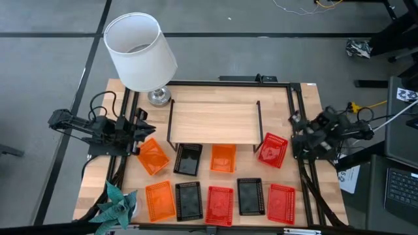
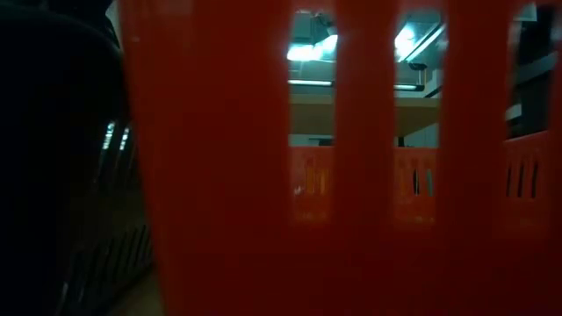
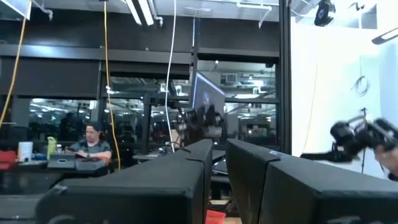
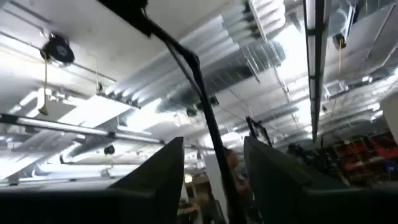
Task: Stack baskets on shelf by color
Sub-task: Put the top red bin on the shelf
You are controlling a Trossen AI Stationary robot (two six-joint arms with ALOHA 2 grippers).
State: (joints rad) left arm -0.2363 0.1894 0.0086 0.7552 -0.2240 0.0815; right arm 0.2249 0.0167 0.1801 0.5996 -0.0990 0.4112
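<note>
The left gripper (image 1: pixel 141 134) is sitting at the table's left edge, fingers narrowly parted around nothing, just beside a tilted orange basket (image 1: pixel 153 156). Nine baskets are lying in two rows in front of the bare shelf (image 1: pixel 213 122). The right gripper (image 1: pixel 295 138) is moving partly open, empty, near a red basket (image 1: pixel 272 149).

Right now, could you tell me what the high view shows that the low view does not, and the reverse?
Only the high view shows the whole layout: the empty shelf, the lamp, three orange, three black and three red baskets on the table, the left gripper by the left edge and the right gripper by the right. Only the low view shows ceiling lights through a basket's slots. Both show the front red basket, which fills the low view.
</note>
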